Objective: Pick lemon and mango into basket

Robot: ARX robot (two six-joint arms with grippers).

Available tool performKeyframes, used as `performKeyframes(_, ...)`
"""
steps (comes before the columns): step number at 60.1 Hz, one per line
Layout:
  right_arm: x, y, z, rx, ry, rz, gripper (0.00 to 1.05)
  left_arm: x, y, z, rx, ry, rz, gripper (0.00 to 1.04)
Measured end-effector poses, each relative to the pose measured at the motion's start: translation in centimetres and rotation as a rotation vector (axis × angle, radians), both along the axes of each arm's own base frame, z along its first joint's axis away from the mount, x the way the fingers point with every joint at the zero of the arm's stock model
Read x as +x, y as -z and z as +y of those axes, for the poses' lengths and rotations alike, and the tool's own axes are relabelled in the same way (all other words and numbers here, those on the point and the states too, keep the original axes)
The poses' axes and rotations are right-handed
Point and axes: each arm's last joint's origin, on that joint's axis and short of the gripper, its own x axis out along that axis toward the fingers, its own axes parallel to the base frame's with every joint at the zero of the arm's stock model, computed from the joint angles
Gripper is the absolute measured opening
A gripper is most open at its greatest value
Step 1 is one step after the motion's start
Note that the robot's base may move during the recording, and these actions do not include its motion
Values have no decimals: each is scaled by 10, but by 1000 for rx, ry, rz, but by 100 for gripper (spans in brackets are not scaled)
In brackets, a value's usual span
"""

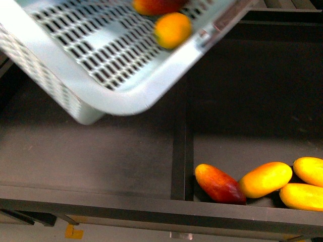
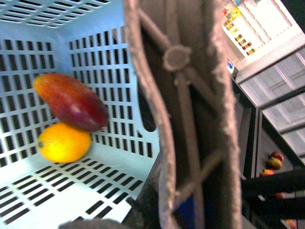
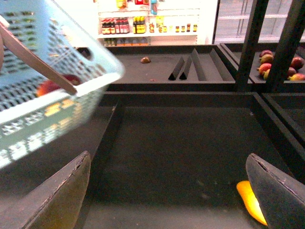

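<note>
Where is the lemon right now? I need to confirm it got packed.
In the front view the lemon lies inside the tilted basket at upper centre, just below the mango; the left wrist view shows them touching.

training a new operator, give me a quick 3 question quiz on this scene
1. True or false: the lemon and the mango are touching inside the basket.
2. In the front view, the basket is: A) flat on the shelf, B) lifted and tilted, C) upside down.
3. How many fruits lie in the shelf compartment at lower right of the front view?

Key: 1 true; 2 B; 3 four, one red mango and three yellow fruits.
</note>
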Motion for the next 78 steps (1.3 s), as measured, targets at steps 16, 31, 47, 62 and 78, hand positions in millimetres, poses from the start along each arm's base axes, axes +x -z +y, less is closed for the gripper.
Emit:
performKeyframes(16,0,0,0,0,0,0,96,66,51,71,-267,-66,45,4)
performKeyframes(31,0,0,0,0,-1,0,96,117,75,108,-317,-115,65,4)
performKeyframes(47,0,0,0,0,-1,0,96,149,139,109,-352,-97,188,4)
performKeyframes(62,0,0,0,0,-1,0,96,157,156,108,-440,-81,163,4)
performKeyframes(78,0,0,0,0,-1,0,96,146,177,118,-494,-146,172,4)
